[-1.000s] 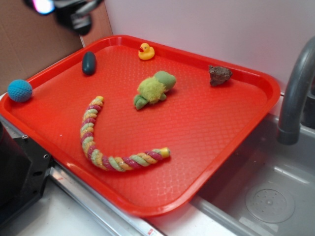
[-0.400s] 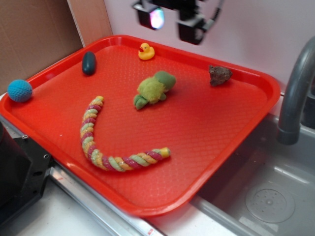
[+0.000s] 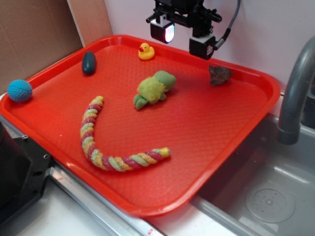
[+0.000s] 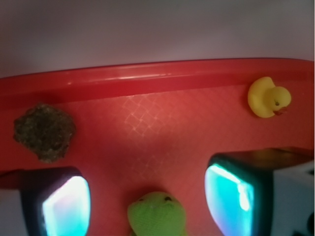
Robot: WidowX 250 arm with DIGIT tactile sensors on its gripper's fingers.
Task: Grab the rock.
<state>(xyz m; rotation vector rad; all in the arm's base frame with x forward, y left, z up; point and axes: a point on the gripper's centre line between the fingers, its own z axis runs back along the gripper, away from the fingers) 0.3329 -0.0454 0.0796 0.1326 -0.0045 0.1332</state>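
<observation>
Just beside open gripper [image 3: 182, 41]: rock [image 3: 219, 74].

- The rock [image 3: 219, 74] [image 4: 45, 131] — a small, lumpy brown-grey stone with a rough, pitted surface.
- It lies loose on the red tray's floor, close to the far rim near the right corner — nothing touches it, and the other items sit well apart.

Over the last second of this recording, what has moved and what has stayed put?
The gripper swept from above the tray's far-left corner rightward along the back edge, lowering toward the rock. It holds nothing. The rock, duck and other toys on the tray lie unmoved.
</observation>
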